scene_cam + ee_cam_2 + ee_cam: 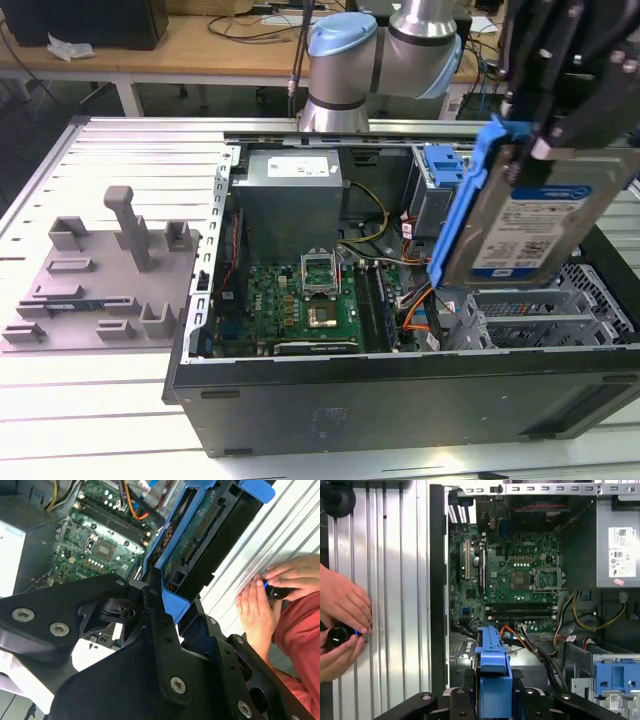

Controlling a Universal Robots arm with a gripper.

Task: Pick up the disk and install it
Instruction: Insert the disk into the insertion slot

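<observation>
While the disk (530,225) is carried clear of the bench (90,420), it is clamped at its upper end by the gripper (537,148), whose black fingers are closed on the drive and its blue frame. The disk is seen tilted, label outward, above the open computer case (400,385) at the exterior view's right, apart from everything below it. The pick-up is judged complete and the carry toward the installation place is judged to be in hand; nothing has yet been seated. Installation, it is judged, calls for the blue frame to be squared with the drive bay (443,165) and kept level with its guides, since a tilted entry could jam.

Inside the case a green motherboard (300,305), a grey power supply (290,195) and orange cables (415,310) are exposed. The cables lie near the bay and could be snagged. A grey fixture (100,280) is set on the bench right beside the case, at the exterior view's left. In the first wrist view a person's hands (342,615) are seen just beside the case, wrapped round a small black knob (337,635), and should be kept clear of.
</observation>
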